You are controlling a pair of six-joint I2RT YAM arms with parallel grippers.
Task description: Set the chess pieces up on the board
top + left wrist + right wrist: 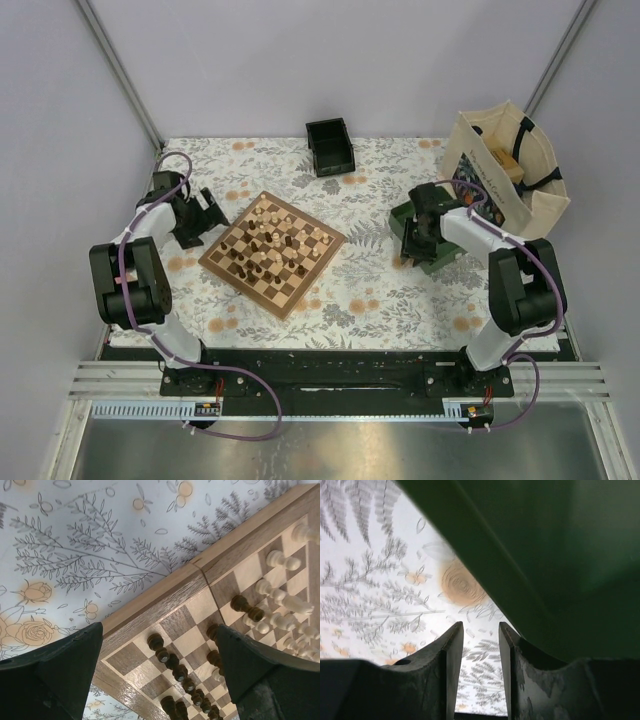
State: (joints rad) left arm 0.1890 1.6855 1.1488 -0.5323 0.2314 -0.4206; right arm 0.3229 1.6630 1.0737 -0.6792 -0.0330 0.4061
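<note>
The cream and dark brown wooden chess pieces [268,245] stand on the checkered wooden board [290,290], left of centre on your table [380,290], but crowd its middle: sorting looks unfinished. Your left pincer [158,632] gapes empty at its corner; the right pincer [481,630], barely parted on nothing, hugs the green square tray [545,555]
</note>
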